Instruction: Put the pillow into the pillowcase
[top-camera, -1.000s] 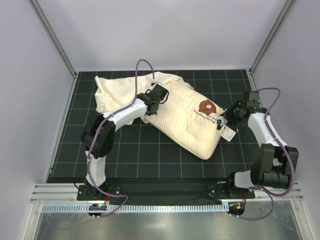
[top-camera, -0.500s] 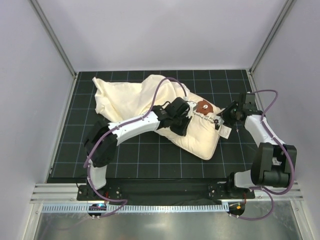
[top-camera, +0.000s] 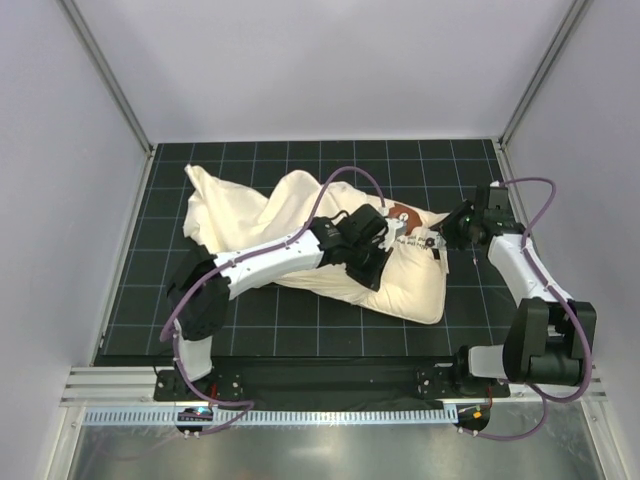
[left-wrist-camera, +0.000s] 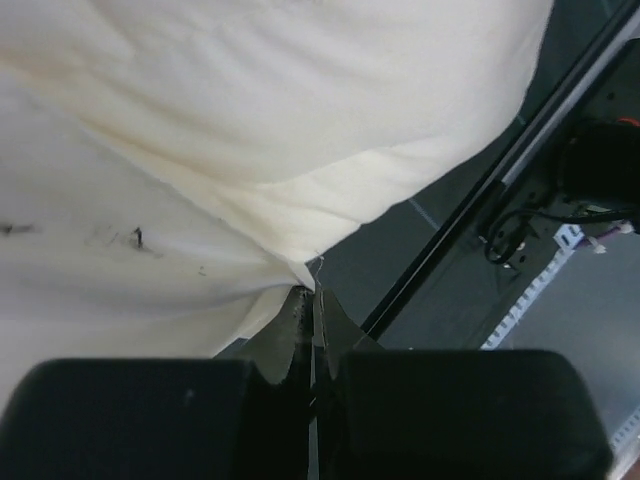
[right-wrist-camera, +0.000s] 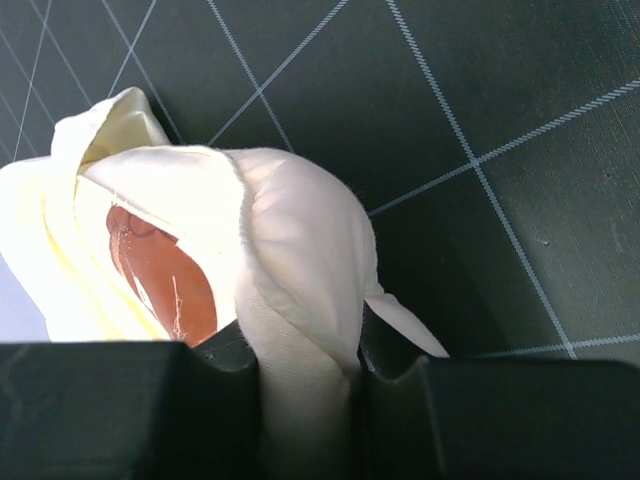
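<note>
The dark gridded bench (top-camera: 470, 310) carries both cloths, which overlap in the middle. The pillowcase (top-camera: 235, 205), the larger and limper of the two, lies wrinkled across the back left and drapes toward the centre, where its loose cloth rides over the left part of the pillow (top-camera: 415, 295). The pillow lies slantwise at centre right, and its near edge and right end are bare and puffy. Whether its covered end sits inside the sack's mouth or only under a flap cannot be told from above. The left arm reaches across the heap, and the left pincer (top-camera: 372, 268) rests over the pillow's middle with its fingers pressed together on a thin frayed hem of cream cloth. That is plain in the left wrist view (left-wrist-camera: 312, 305), and the hem looks to be the pillowcase's open edge. The right pincer (top-camera: 447, 232) sits at the pillow's far right corner, clamped on a thick stitched fold of it (right-wrist-camera: 305, 370). The round brown logo (top-camera: 405, 214) shows just beside that grip, uncovered, and glows reddish through the fold in the right wrist view (right-wrist-camera: 165, 280). By my reckoning the job is at best partly done: one end is covered or started, and the right end has yet to go into the sack.
</note>
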